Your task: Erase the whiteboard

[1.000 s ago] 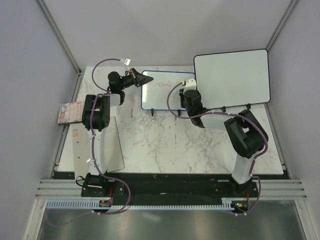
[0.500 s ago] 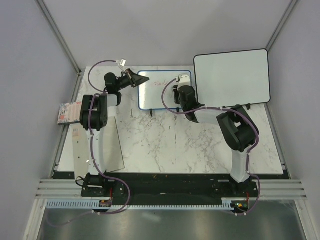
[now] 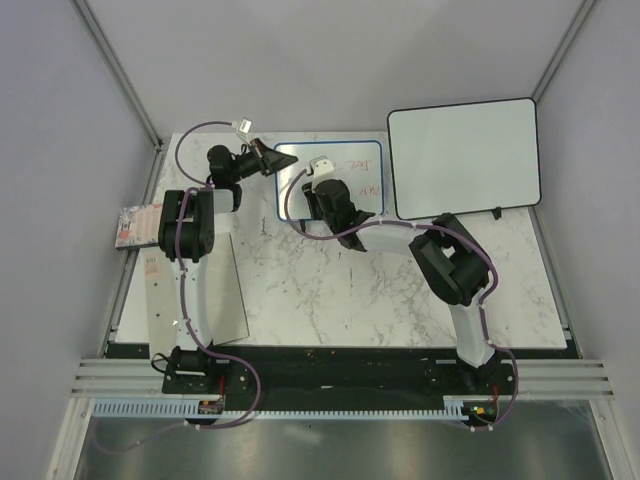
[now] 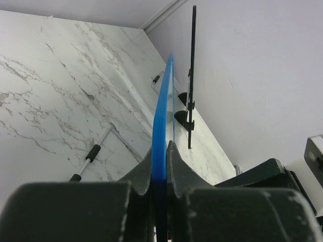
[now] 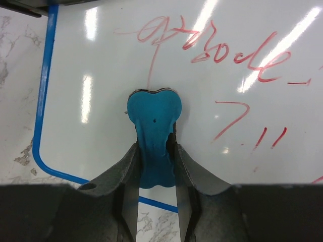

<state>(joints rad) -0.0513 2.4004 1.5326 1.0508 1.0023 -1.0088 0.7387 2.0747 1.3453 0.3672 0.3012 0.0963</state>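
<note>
Marble-patterned tabletop point(image 3: 330, 290) is seen beneath both arms, closed in by pale grey walls point(image 3: 60, 120). At the far side of it, the blue-framed whiteboard point(image 3: 345, 155) is held by its left edge in the left pincer point(image 3: 270, 158). In the left wrist view the two jaws are seen pressed tight on the thin blue frame, which runs straight away from the fingertips, edge-on. The board's white face therefore lies to the right of this pincer, with the right arm reaching across it. The right pincer point(image 5: 154, 148) is closed partway on a teal eraser point(image 5: 154, 111). The eraser's narrow stem is pinched between the fingers, and its wider, rounded head stands out just beyond the tips. That head appears to lie against the board's surface, though contact cannot be confirmed. Red handwriting point(image 5: 227, 50) is spread ahead of this pincer and to its right, with one thin red stroke coming down to the eraser's head. The board's rounded blue corner is seen to the pincer's left. A larger black-framed board point(image 3: 465, 155) is placed well to the right of the right pincer, beside the whiteboard. A printed packet point(image 3: 138, 225) is seen at the table's edge, behind the left pincer and to its left.
</note>
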